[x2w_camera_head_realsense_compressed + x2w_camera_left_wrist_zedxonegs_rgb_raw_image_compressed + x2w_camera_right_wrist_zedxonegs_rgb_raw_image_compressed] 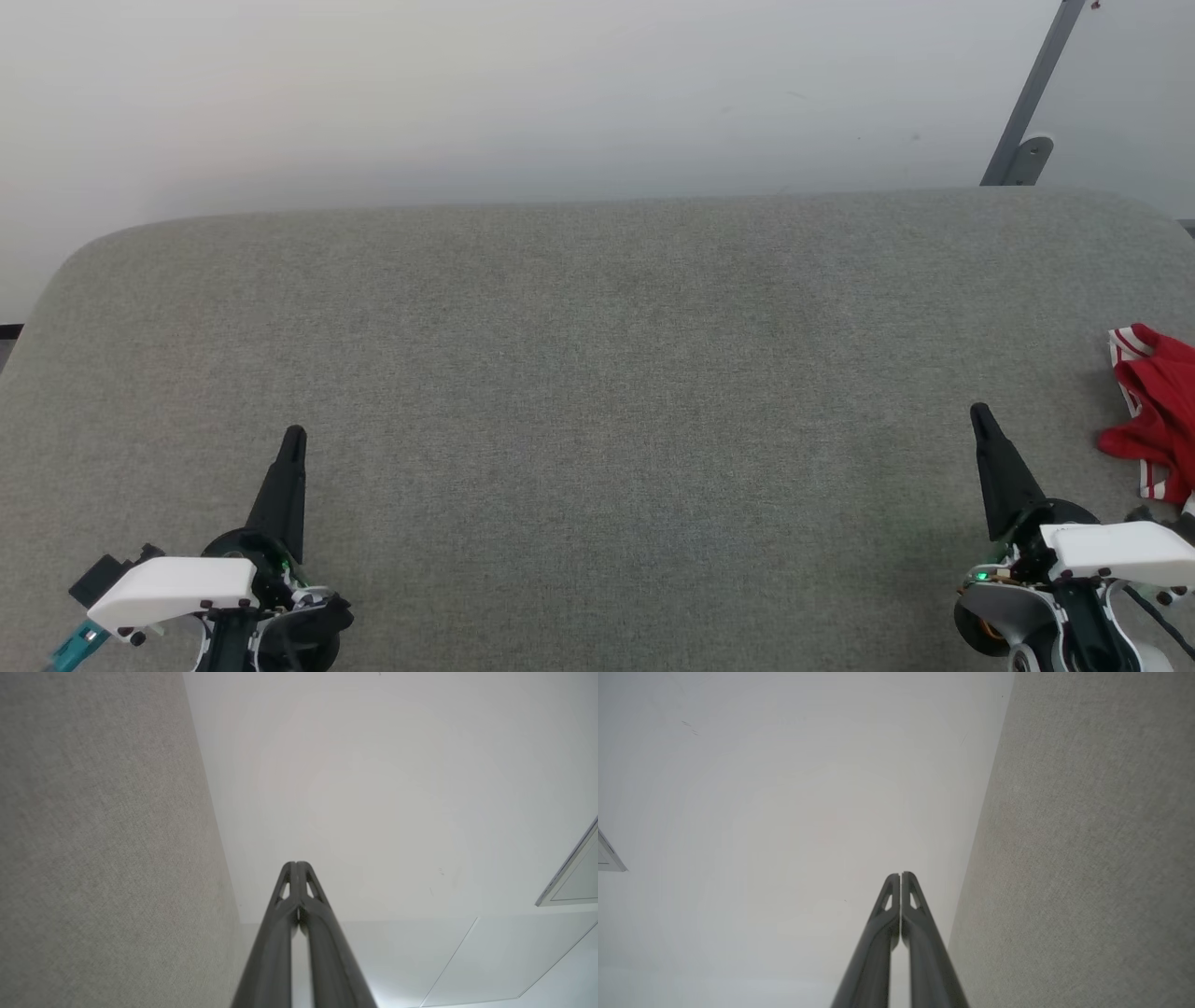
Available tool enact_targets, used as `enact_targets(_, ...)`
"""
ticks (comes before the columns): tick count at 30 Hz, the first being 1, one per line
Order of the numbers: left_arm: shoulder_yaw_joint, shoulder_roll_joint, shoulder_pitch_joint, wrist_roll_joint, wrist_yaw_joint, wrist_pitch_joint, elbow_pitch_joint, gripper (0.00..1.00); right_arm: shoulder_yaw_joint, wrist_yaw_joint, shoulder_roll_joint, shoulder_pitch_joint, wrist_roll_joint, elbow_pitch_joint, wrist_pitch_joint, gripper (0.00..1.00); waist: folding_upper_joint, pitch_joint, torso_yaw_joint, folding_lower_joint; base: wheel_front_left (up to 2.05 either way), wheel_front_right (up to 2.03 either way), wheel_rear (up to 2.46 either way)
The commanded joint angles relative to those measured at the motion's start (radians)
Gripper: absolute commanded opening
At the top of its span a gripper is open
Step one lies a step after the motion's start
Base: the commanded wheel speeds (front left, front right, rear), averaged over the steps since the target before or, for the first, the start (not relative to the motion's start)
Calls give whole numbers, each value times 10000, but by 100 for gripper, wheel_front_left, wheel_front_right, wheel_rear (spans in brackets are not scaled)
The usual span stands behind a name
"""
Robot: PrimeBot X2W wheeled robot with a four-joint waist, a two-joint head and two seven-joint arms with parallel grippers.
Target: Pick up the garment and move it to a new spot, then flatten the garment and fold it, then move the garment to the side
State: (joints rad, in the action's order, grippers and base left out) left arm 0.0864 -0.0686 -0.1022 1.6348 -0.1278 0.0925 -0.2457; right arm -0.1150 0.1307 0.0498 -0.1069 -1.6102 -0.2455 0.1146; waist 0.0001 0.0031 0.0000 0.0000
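Garment (1156,411) at far right edge of bench (597,373), close beside right arm (1116,551).

Bunched red heap with striped trim showing, partly cut off by edge of head view, so folded or merely crumpled not settled. Lying just right of right jaws and about level with their tips, well apart from left arm (173,588) across width of bench. No clear long axis; at most running roughly near-to-far along bench side. Both pairs of jaws pressed together, tips meeting in each wrist view, pinching nothing, pointing toward far bench edge and pale wall (467,93). Fits either a heap waiting to be lifted or one already set aside. Judged far nearer to right arm, so best reached, if reached at all, from that side by swinging outward to the right.
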Motion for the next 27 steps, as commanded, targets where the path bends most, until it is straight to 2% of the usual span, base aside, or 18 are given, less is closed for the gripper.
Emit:
enact_targets(1,39,-7,-108,-11,-52,44,5,0,-1,0,-18,-58,-34,-9,36,0,-1,0,0,0,0,0,0)
enact_targets(27,109,49,-116,-75,-54,105,1,0,-2,0,-17,-57,-36,-10,30,0,-1,0,0,0,0,0,0)
